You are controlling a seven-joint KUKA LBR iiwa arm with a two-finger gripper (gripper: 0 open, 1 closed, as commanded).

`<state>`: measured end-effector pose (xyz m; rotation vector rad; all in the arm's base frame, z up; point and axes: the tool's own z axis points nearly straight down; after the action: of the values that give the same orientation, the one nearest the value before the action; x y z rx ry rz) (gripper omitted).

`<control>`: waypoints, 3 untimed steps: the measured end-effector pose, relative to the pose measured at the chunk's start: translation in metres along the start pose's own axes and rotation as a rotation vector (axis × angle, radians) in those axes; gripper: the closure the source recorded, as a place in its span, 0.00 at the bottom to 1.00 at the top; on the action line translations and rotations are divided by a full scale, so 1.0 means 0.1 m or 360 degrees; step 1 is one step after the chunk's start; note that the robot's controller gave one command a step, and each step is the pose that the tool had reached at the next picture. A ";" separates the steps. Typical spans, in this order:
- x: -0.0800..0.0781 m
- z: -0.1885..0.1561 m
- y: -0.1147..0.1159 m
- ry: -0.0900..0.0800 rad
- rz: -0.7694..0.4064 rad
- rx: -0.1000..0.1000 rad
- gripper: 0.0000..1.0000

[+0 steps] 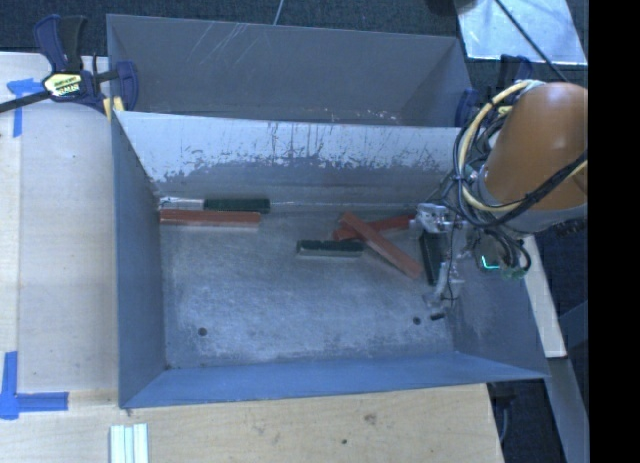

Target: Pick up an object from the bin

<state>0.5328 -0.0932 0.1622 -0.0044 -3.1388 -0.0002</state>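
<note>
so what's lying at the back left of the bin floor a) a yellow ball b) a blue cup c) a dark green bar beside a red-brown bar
c, a dark green bar lies alongside a red-brown bar against the back wall at the left of the bin

There are three dark green sticks (329, 248). Two lie near the gripper (440, 303) and one lies far from it. There are three red-brown sticks (378, 242). Two lie crossed just beside the gripper and one lies far away, next to the far green one.
</note>
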 end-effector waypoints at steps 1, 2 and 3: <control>-0.02 -0.03 0.00 -0.0010 -0.0005 0.0002 0.00; -0.07 0.02 -0.02 -0.0017 -0.0002 0.0002 0.00; -0.08 0.34 0.21 0.0005 -0.0055 0.0001 0.00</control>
<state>0.5405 -0.0720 0.1277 0.0497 -3.1351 0.0010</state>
